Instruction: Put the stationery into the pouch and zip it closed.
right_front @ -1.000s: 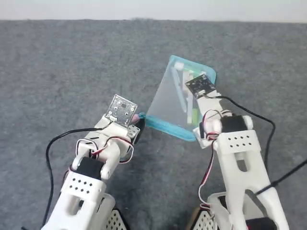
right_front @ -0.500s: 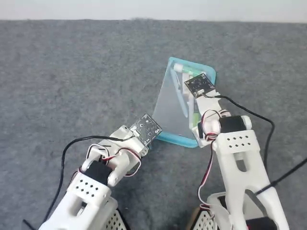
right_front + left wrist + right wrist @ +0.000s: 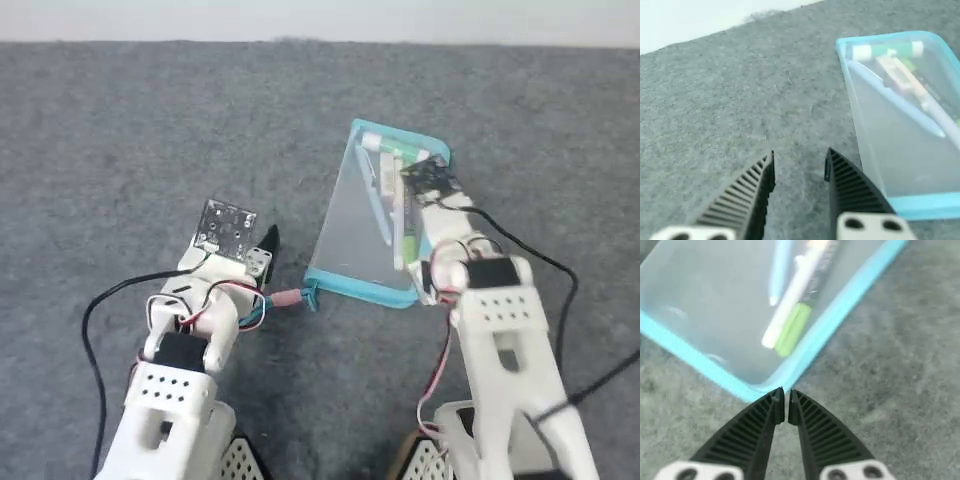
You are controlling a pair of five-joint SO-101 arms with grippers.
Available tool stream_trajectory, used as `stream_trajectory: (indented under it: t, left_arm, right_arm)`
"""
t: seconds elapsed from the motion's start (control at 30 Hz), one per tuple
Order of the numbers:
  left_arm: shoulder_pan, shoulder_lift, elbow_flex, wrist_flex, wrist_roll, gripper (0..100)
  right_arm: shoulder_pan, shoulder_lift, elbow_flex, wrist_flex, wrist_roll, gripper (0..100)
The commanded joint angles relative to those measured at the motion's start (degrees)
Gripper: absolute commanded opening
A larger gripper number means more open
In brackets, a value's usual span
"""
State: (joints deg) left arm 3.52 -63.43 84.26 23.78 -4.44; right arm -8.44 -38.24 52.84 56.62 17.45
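A flat clear plastic pouch with turquoise zip edging point(image 3: 360, 225) is lying on the grey felt surface point(image 3: 150, 120), right of its middle, a blue pen point(image 3: 895, 97) and green-and-white marker point(image 3: 790, 320) inside; bare felt is stretching toward the left edge. The left gripper point(image 3: 800, 154) is hovering near the pink zip pull point(image 3: 290, 298), ribbed jaws spread, empty. The right gripper point(image 3: 783, 391) is angling down at the pouch's near corner, tips almost together against the edging.

The table point(image 3: 150, 120) has a grey cover like felt. On it one clear pouch point(image 3: 365, 225) with a blue edge lies flat, with pens point(image 3: 790, 315) inside. One corner of it meets the tips of the right gripper point(image 3: 783, 392), whose jaws are almost together. The pouch is ahead of the left gripper point(image 3: 800, 155), off to one side of its parted jaws.
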Motion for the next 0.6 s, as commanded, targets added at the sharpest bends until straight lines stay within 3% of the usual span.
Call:
stream_trajectory:
  t: [0.0, 0.27, 0.57]
  left_arm:
    - [-0.4, -0.4, 2.2, -8.8, 1.1, 16]
    - [-0.4, -0.4, 9.1, -19.1, 0.8, 16]
    - [-0.4, 0.2, 12.0, -19.3, 0.6, 16]
  right_arm:
    - [2.2, -11.6, 5.1, -4.3, -0.6, 0.8]
    - [2.5, -29.9, 18.6, -4.5, 0.1, 0.9]
    - [4.0, -45.2, 29.7, 1.3, 8.2, 0.9]
